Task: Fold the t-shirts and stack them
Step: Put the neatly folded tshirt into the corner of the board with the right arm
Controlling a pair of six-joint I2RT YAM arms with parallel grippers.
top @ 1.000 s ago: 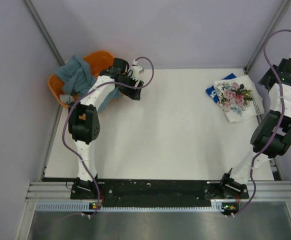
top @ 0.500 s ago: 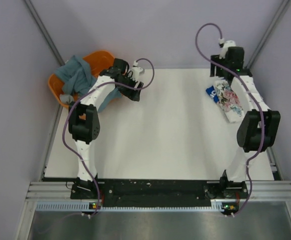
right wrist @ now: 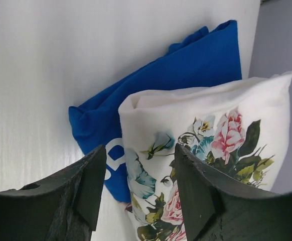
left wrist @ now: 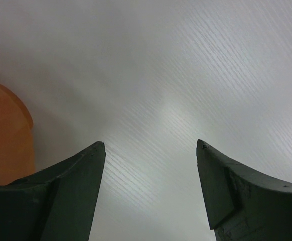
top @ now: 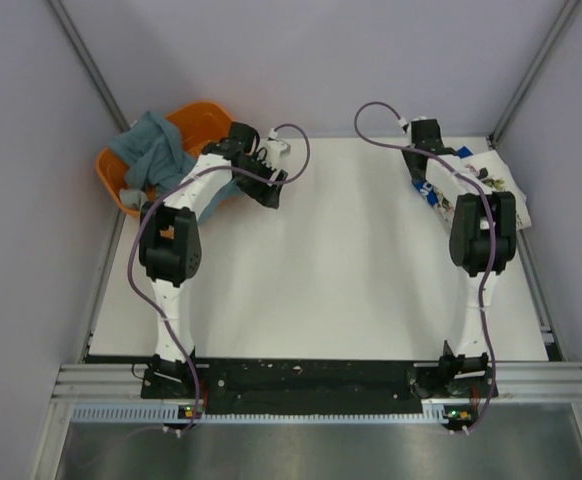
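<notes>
1. Left gripper (left wrist: 151,145): open, over surface (left wrist: 186,60), beside basket (left wrist: 5,135), upper left.
2. Right gripper (right wrist: 141,150): open, above floral shirt (right wrist: 226,130), upper right.
3. Floral shirt: folded, lying on blue shirt (right wrist: 186,65).

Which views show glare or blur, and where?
Left wrist view: soft glare on the table, and the orange basket looks blurred. Right wrist view: the floral t-shirt and the blue t-shirt are sharp, without glare. Top view: even light.
</notes>
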